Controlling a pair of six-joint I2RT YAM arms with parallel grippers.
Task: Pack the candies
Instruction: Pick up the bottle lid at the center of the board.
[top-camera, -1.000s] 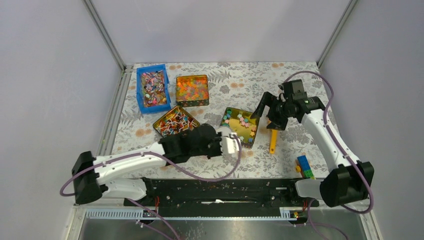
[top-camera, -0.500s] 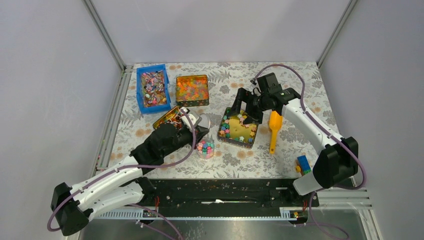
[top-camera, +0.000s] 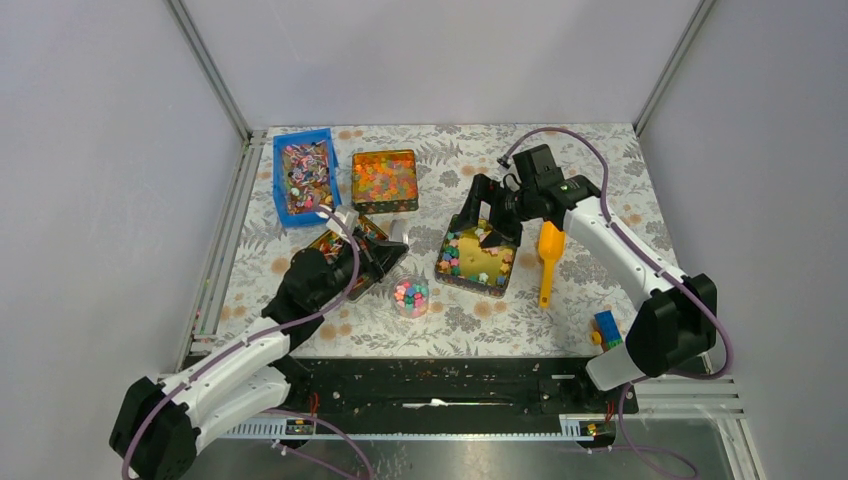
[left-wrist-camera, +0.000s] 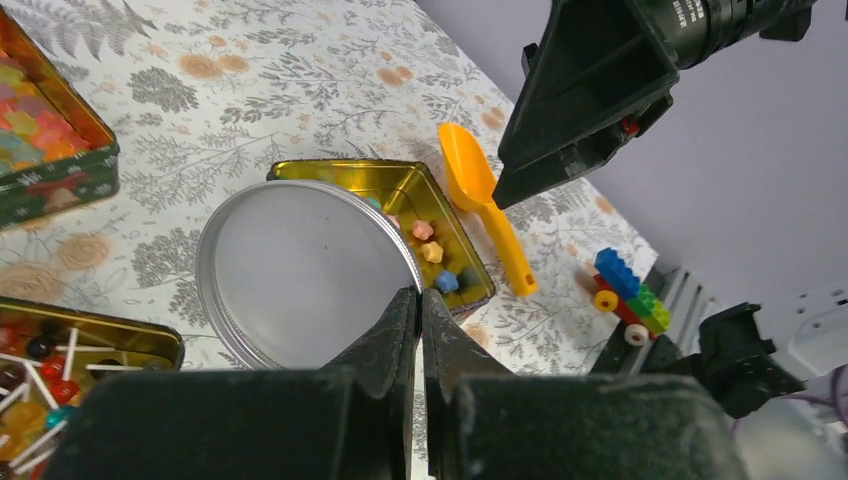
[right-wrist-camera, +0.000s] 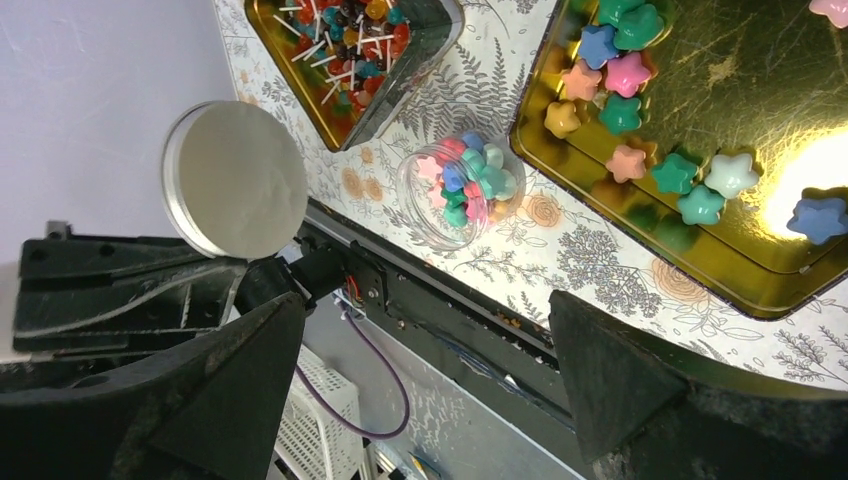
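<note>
My left gripper (left-wrist-camera: 419, 305) is pinched fully shut on the rim of a round silver lid (left-wrist-camera: 300, 270). I hold the lid off the table, by the tin of lollipops (top-camera: 345, 245).

My right gripper (top-camera: 489, 220) hangs over the gold tin (right-wrist-camera: 700, 262) with its fingers spread as wide as they go and nothing between them.

The candies are in two places. A loose scatter of pastel stars (right-wrist-camera: 622, 72) lies in the gold tin, mostly along its near and left edges. A heap of them (right-wrist-camera: 465, 180) fills a small clear jar (top-camera: 411, 294), which stands uncapped on the floral cloth at about 8 o'clock from the gold tin, just beside it.

An orange scoop (top-camera: 546, 255) lies at 3 o'clock from that tin, handle pointing toward me. At 11 o'clock on the table I see a blue bin of mixed sweets (top-camera: 303, 177), and a green tin of orange jellies (top-camera: 385, 180) just to its 3 o'clock. A small toy-brick car (top-camera: 609, 333) sits near the right arm's base, at 5 o'clock.
</note>
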